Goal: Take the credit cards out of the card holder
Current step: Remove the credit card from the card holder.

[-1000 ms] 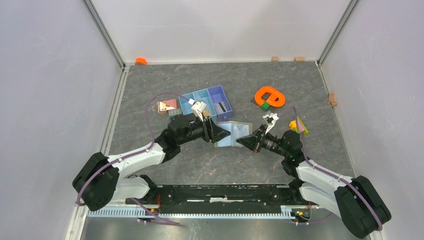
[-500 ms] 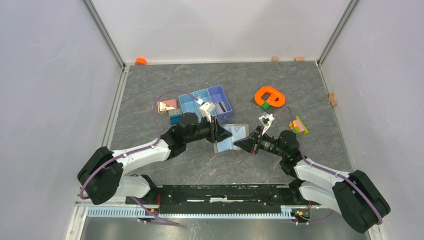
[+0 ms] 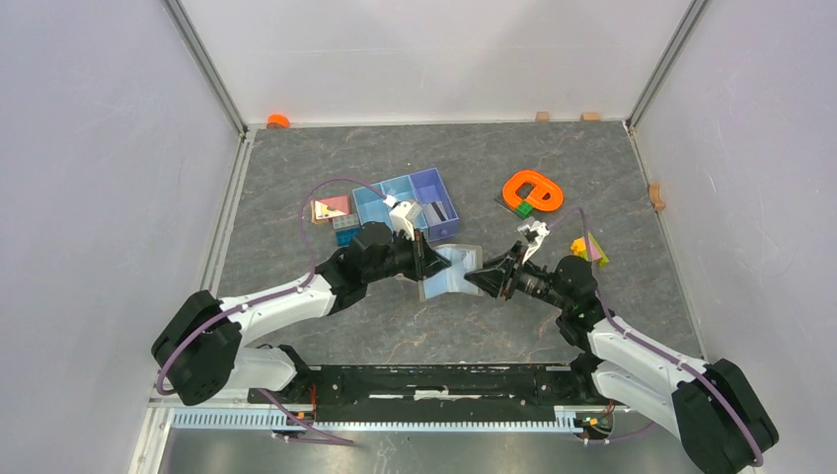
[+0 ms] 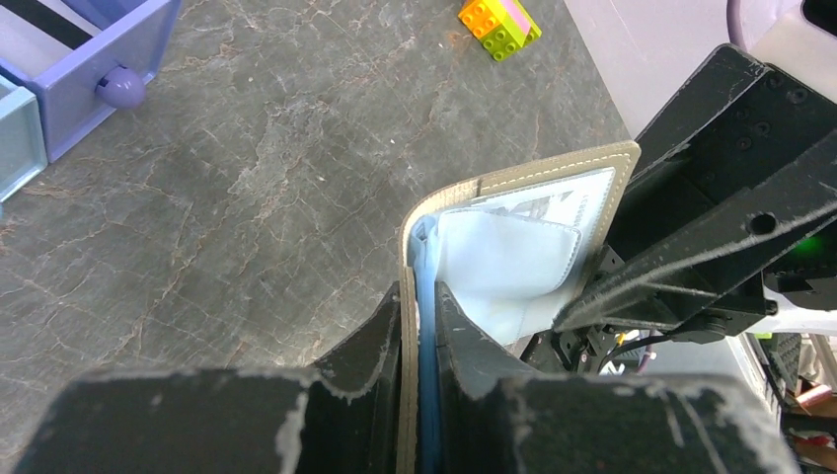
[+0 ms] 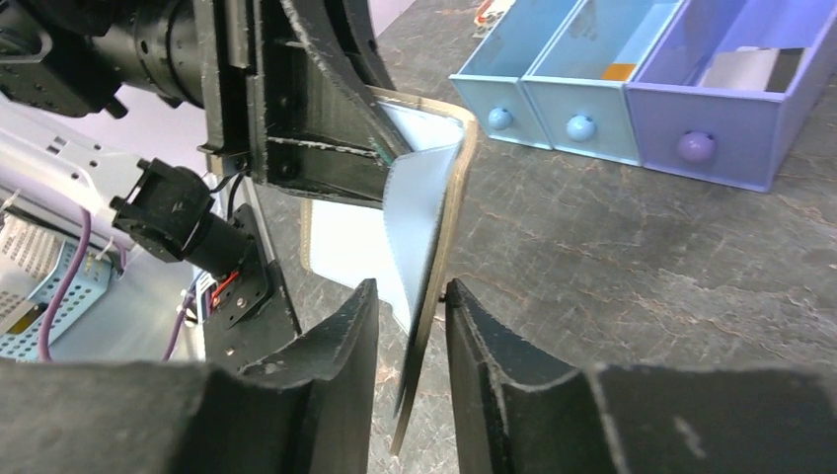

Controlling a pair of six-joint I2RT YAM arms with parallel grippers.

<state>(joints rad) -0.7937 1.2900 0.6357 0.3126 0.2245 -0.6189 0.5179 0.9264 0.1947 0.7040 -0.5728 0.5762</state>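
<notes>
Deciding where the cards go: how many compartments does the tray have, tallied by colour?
light blue compartments: 2
purple compartment: 1
Total: 3

No readable text; marks on the credit card (image 4: pixel 545 204) in the card holder (image 4: pixel 501 269) blur.
</notes>
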